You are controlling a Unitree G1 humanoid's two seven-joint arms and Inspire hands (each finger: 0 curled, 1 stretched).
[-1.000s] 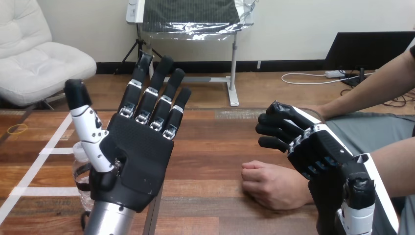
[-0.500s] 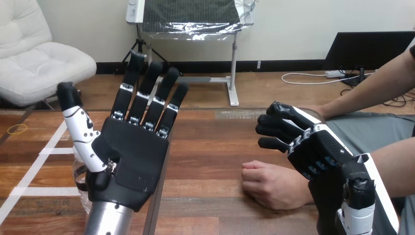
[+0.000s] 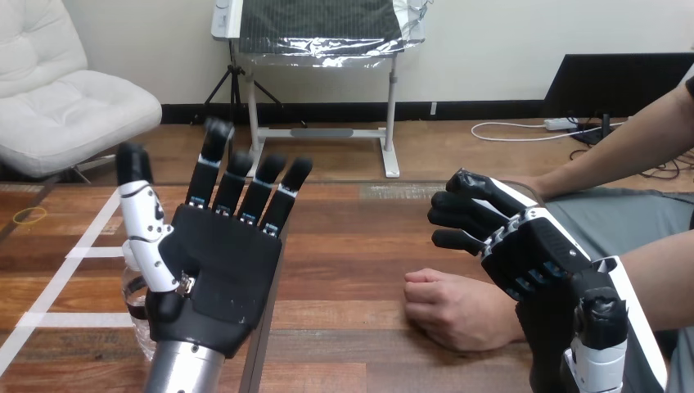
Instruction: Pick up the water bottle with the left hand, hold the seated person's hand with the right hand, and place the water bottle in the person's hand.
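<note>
My left hand (image 3: pixel 214 266) is raised at the lower left with its palm toward the camera, fingers partly curled and holding nothing. A clear water bottle (image 3: pixel 136 303) stands on the table behind it, mostly hidden by the thumb and wrist. My right hand (image 3: pixel 524 250) hovers at the right with its fingers bent forward and nothing between them, just above and to the right of the person's hand (image 3: pixel 454 309). The person's hand rests as a loose fist on the wooden table (image 3: pixel 352 246), apart from my right hand.
White tape lines (image 3: pixel 78 252) run across the table's left part. A small yellow ring (image 3: pixel 29 215) lies near the far left edge. The person's forearm (image 3: pixel 646 282) comes in from the right side.
My left hand has sunk a little and its fingers have curled in toward the palm. My right hand and the person's hand have stayed still.
</note>
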